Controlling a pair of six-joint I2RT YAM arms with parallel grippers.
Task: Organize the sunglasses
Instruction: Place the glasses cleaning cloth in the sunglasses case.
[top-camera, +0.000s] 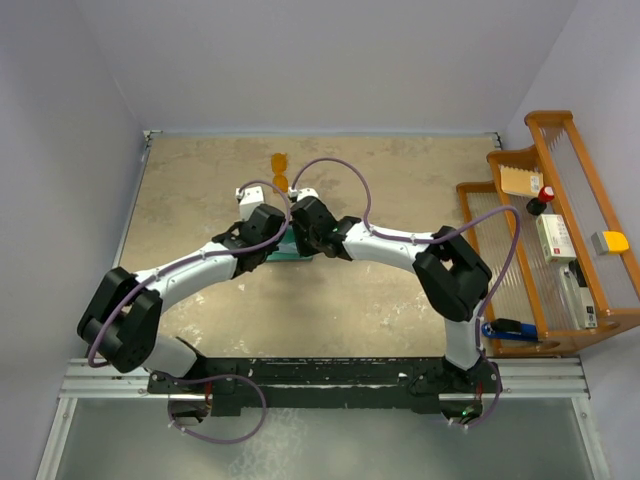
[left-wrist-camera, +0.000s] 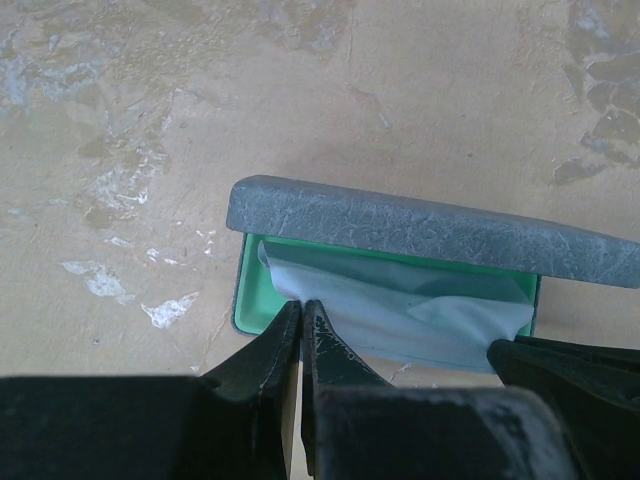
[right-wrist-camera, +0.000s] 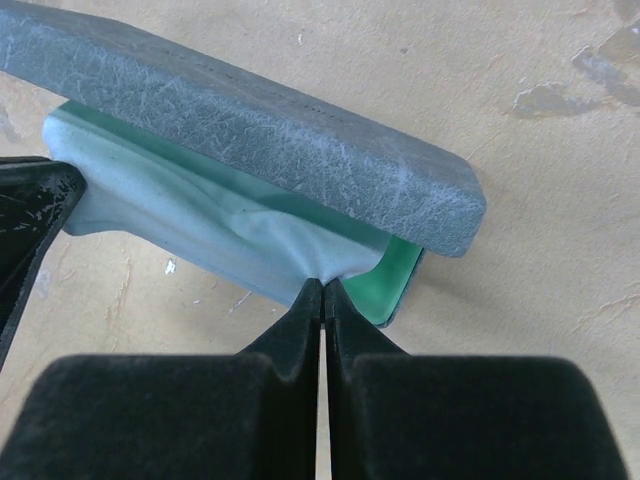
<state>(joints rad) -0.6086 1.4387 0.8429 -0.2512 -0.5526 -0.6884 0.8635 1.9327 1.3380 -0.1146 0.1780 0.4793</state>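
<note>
You had one amber pair of sunglasses (top-camera: 280, 168); one textured grey rectangular case (left-wrist-camera: 430, 228); one soft pale cloth (left-wrist-camera: 420, 315), pinched by the closed left end effector (left-wrist-camera: 300, 312) and right end effector (right-wrist-camera: 322, 290).

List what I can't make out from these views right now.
Top view: case almost wholly hidden under left arm and right arm.
Top view: sunglasses too small to tell folded or open; outside both wrist views.
Wrist views: case floor hidden by cloth and lid.
Left wrist: whether left gripper pinches cloth, covered by its tips.
</note>
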